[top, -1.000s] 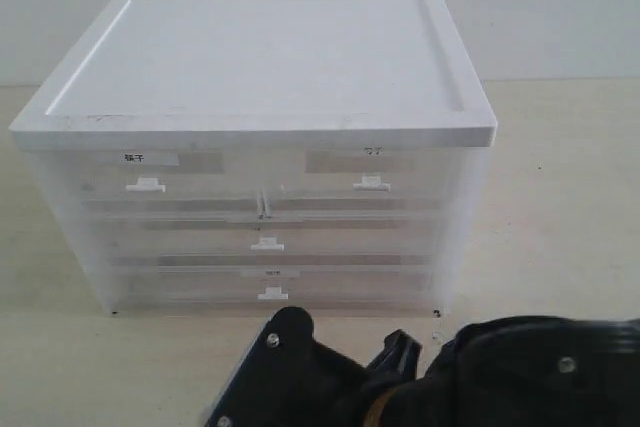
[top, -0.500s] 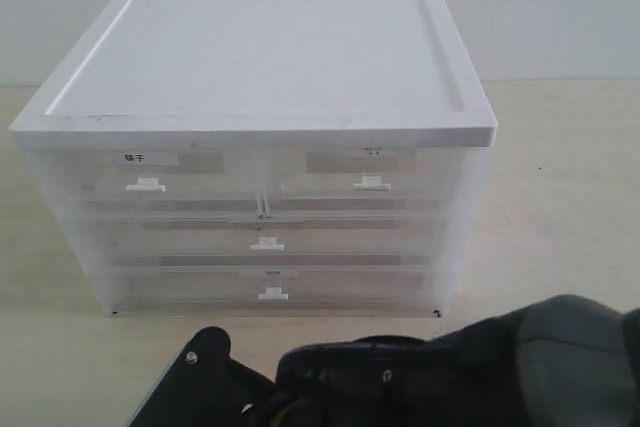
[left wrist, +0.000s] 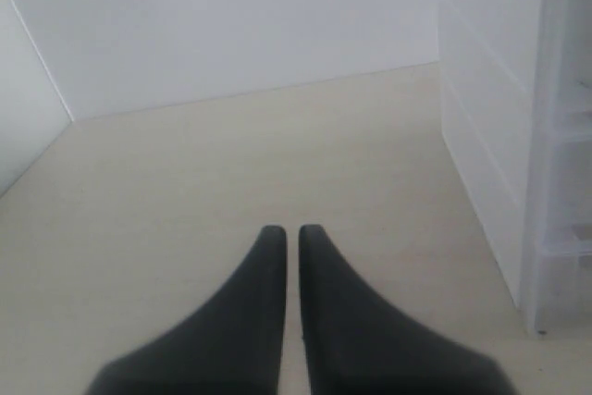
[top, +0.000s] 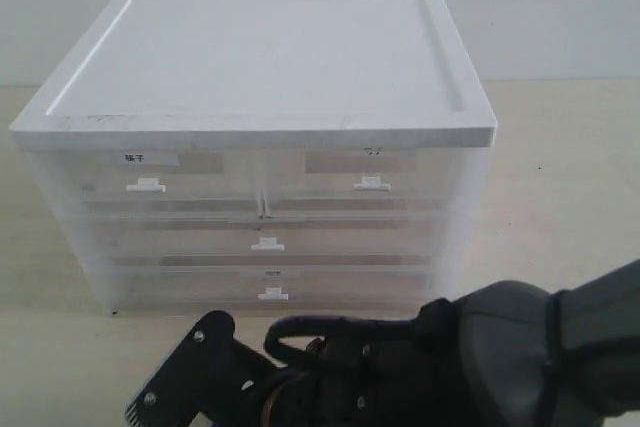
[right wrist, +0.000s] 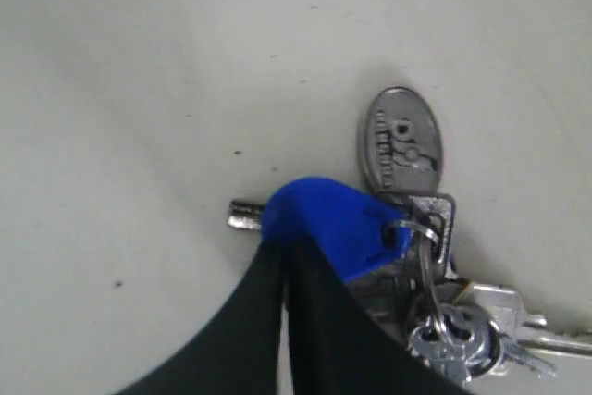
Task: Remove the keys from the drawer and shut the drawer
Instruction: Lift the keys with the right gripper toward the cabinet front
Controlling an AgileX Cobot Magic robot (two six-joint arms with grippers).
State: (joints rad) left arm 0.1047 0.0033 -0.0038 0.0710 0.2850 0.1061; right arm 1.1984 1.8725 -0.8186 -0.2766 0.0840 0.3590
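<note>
The keys (right wrist: pixel 435 321) are a grey metal bunch on a ring with a blue fob (right wrist: pixel 328 224) and an oval metal tag (right wrist: pixel 400 141), just over the pale tabletop. My right gripper (right wrist: pixel 282 245) is shut, its tips pinching the fob's edge. In the exterior view my right arm (top: pixel 480 357) lies low in front of the translucent drawer cabinet (top: pixel 260 77). All the drawer fronts, such as the middle drawer (top: pixel 266 244), sit flush. My left gripper (left wrist: pixel 291 230) is shut on nothing, hovering over the table beside the cabinet's side (left wrist: pixel 499 164).
The cabinet has a white lid and several small white handles; two top drawers carry labels (top: pixel 135 158). Pale tabletop (top: pixel 560 177) lies to its right and in front. A white wall (left wrist: pixel 231 25) stands behind the table.
My right arm has swung to the left across the bottom of the exterior view, its black gripper body now further left in front of the cabinet. The cabinet has not moved.
</note>
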